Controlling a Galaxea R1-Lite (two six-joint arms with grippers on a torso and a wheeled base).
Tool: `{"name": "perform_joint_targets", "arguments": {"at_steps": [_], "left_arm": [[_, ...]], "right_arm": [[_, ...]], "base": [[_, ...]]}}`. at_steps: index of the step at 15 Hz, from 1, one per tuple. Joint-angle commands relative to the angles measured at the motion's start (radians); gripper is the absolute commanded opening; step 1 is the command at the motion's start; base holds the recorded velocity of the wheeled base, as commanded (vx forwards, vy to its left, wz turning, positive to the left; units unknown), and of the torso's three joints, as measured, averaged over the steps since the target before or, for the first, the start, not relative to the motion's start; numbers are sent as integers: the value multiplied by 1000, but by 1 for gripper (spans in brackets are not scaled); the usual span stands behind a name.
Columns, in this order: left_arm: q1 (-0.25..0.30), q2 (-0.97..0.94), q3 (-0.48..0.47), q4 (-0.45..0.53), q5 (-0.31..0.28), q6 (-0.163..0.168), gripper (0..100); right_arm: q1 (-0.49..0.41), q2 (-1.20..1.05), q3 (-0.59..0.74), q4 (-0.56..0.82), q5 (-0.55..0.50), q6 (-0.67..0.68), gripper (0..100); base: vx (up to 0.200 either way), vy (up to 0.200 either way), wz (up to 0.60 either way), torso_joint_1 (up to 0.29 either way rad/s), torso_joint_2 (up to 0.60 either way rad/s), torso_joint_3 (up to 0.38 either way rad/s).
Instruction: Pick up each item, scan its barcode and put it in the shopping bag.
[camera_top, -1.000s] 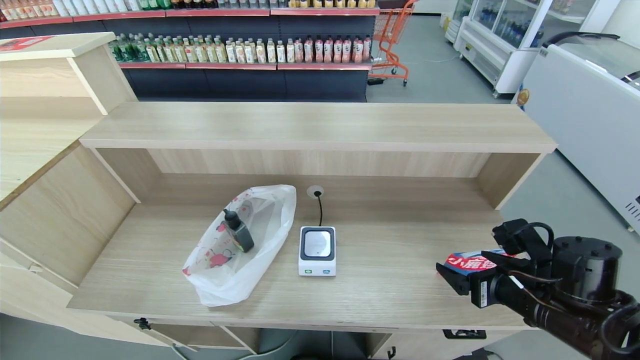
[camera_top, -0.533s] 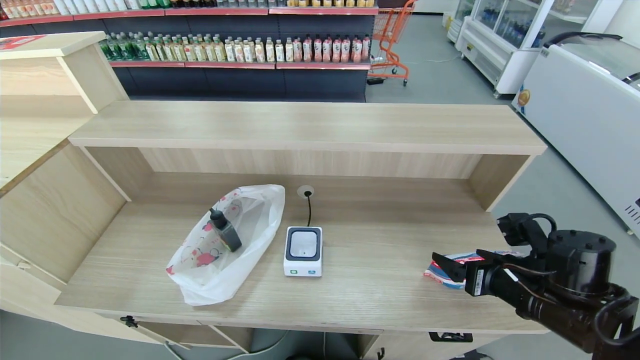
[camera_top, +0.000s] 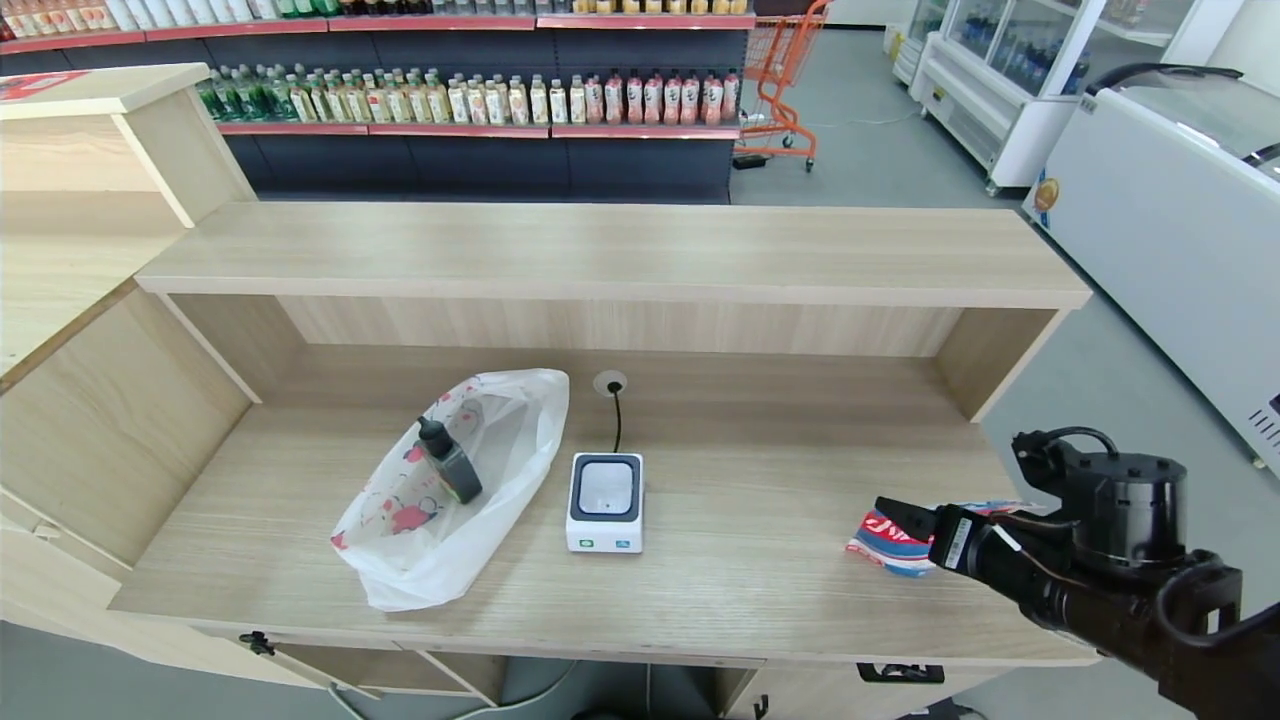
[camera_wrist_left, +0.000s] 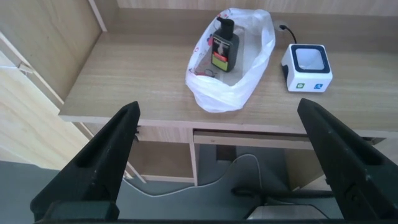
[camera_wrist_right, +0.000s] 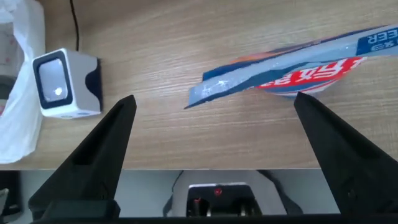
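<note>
A blue and red snack packet (camera_top: 882, 537) sits tilted up at the counter's right end. My right gripper (camera_top: 908, 517) hangs open just over it; in the right wrist view the packet (camera_wrist_right: 292, 68) lies just beyond the spread fingertips (camera_wrist_right: 124, 109), untouched. The white shopping bag (camera_top: 400, 560) lies open on the left, with a dark pump bottle (camera_top: 449, 470) inside. A white barcode scanner (camera_top: 605, 502) stands beside the bag, wired to the back. My left gripper (camera_wrist_left: 217, 162) is open and empty, off the counter's front edge, facing the shopping bag (camera_wrist_left: 217, 93), the bottle (camera_wrist_left: 221, 50) and the scanner (camera_wrist_left: 308, 67).
A raised shelf (camera_top: 610, 250) runs over the back of the counter, with side walls left and right. Bare counter (camera_top: 760, 500) lies between scanner and packet. Store shelves of bottles and freezers stand behind.
The head camera shifted, sliding the whole scene left. My right gripper has sunk toward the counter, and the packet is still tilted up.
</note>
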Motion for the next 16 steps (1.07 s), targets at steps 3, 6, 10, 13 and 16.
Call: {"name": "perform_joint_targets", "arguments": {"at_steps": [3, 6, 10, 13, 16], "left_arm": [[0, 0, 0, 0, 0, 0, 100], [0, 0, 0, 0, 0, 0, 100], [0, 0, 0, 0, 0, 0, 100], [0, 0, 0, 0, 0, 0, 100], [0, 0, 0, 0, 0, 0, 100]], "right_arm": [[-28, 61, -83, 1, 4, 26, 100], [-28, 61, -85, 1, 5, 55, 100], [-33, 85, -94, -2, 4, 115, 100], [-50, 79, -99, -2, 5, 144, 100], [-59, 84, -96, -2, 5, 181, 100]], "base": [[0, 0, 0, 0, 0, 0], [0, 0, 0, 0, 0, 0], [0, 0, 0, 0, 0, 0], [0, 0, 0, 0, 0, 0], [0, 0, 0, 0, 0, 0]]}}
